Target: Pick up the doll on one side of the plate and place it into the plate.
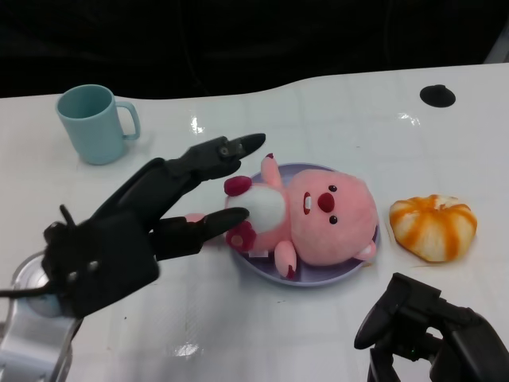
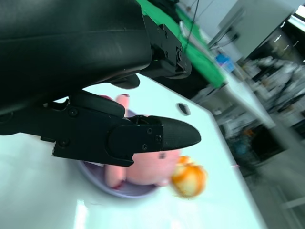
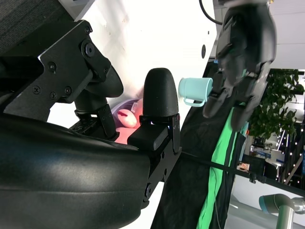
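Note:
A pink plush doll [image 1: 326,215] with a white belly lies on its back in the lilac plate [image 1: 318,277] at mid-table. My left hand [image 1: 151,215] sits just left of the plate with its fingers spread. The upper fingers reach over the doll's arm and the lower one points at its belly, without closing on it. The left wrist view shows the doll [image 2: 147,167] in the plate [image 2: 128,191] beyond the fingers [image 2: 162,136]. My right hand [image 1: 429,330] rests at the near right edge, fingers loosely bent, holding nothing.
A teal mug [image 1: 94,123] stands at the back left. An orange-and-white striped pumpkin-shaped toy [image 1: 433,227] lies right of the plate, farther back than my right hand. A black round spot [image 1: 437,95] marks the far right of the white table.

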Robot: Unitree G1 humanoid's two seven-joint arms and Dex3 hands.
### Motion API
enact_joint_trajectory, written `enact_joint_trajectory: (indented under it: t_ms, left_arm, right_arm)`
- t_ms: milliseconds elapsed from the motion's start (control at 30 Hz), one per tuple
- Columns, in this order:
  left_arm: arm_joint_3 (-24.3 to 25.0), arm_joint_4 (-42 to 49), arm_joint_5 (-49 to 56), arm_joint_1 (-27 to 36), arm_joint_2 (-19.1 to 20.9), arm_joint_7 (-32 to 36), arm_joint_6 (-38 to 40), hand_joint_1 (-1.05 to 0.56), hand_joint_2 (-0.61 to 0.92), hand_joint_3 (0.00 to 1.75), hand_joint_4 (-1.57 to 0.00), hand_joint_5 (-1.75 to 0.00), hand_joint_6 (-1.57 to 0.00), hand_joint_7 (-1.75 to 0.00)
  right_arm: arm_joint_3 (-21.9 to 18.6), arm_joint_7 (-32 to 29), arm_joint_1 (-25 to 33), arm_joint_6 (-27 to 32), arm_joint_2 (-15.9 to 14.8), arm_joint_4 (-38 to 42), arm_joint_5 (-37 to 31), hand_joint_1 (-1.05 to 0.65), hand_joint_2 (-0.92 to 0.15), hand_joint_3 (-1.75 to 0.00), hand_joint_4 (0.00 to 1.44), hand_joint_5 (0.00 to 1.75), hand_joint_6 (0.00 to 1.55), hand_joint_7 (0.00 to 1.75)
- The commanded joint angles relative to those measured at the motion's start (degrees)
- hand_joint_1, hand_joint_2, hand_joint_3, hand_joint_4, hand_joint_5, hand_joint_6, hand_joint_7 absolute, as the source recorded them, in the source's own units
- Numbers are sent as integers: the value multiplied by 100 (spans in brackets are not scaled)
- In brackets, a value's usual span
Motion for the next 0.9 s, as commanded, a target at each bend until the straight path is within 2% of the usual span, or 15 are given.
enact_joint_trajectory:
  t_ms: [33,67,133,167,200,233,267,300,333,367,467,633,800,900]
  left_arm:
    - [233,-275,-361,311,-14,19,145,-43,92,22,-10,-91,-43,-11]
    - [311,-390,-563,459,-28,-26,225,-40,92,21,-19,-96,-50,-15]
    - [428,-573,-883,705,-43,-75,357,-36,92,21,-27,-100,-58,-19]
    - [469,-657,-1017,808,-68,-52,447,-29,92,21,-33,-104,-65,-23]
    - [505,-737,-1156,897,-103,-26,547,-22,86,33,-39,-105,-69,-29]
    - [565,-824,-1418,1008,-174,-20,699,-17,71,60,-42,-107,-70,-37]
    - [609,-893,-1607,1090,-222,-16,816,-8,54,100,-50,-113,-73,-53]
    - [637,-942,-1731,1138,-246,-14,900,-4,47,117,-53,-115,-74,-63]
    - [664,-1029,-1830,1245,-251,1,997,-2,43,126,-55,-116,-73,-68]
    - [684,-1110,-1903,1326,-251,25,1096,-1,42,131,-65,-122,-78,-82]
    - [782,-1501,-2379,1627,-294,193,1781,-3,47,130,-76,-139,-79,-112]
    - [853,-2058,-2677,1997,-249,609,2802,-7,48,131,-80,-165,-74,-143]
    - [1016,-2313,-3093,2213,-291,845,3580,-5,54,132,-79,-174,-66,-161]
    - [1104,-2456,-3312,2306,-330,986,3877,-6,55,130,-79,-175,-63,-164]
  right_arm:
    - [-40,19,5,-7,-46,-33,55,8,-42,-137,71,175,62,153]
    - [-46,19,1,-25,-47,-20,56,9,-42,-137,71,175,62,153]
    - [-58,25,-8,-46,-55,1,58,9,-42,-137,71,175,62,153]
    - [-60,29,-8,-15,-57,-11,65,8,-42,-137,71,175,62,153]
    - [-60,32,-8,11,-57,-24,68,8,-42,-136,71,175,62,153]
    - [-56,32,-6,36,-60,-42,59,8,-42,-136,70,175,62,153]
    - [-53,33,-4,53,-61,-54,53,8,-42,-136,70,175,62,153]
    - [-51,33,-3,60,-62,-59,48,8,-43,-136,70,175,62,153]
    - [-49,37,-4,58,-62,-60,46,8,-43,-135,70,175,62,153]
    - [-48,41,-6,56,-62,-60,46,8,-43,-135,70,175,62,153]
    - [-42,39,-16,37,-56,-44,28,8,-43,-135,70,175,62,153]
    - [-20,39,-27,30,-53,-47,14,8,-43,-136,70,175,62,153]
    - [-27,43,-19,-4,-57,-45,19,8,-43,-136,71,175,62,153]
    - [-43,48,1,-1,-57,-68,48,8,-42,-136,71,175,61,153]
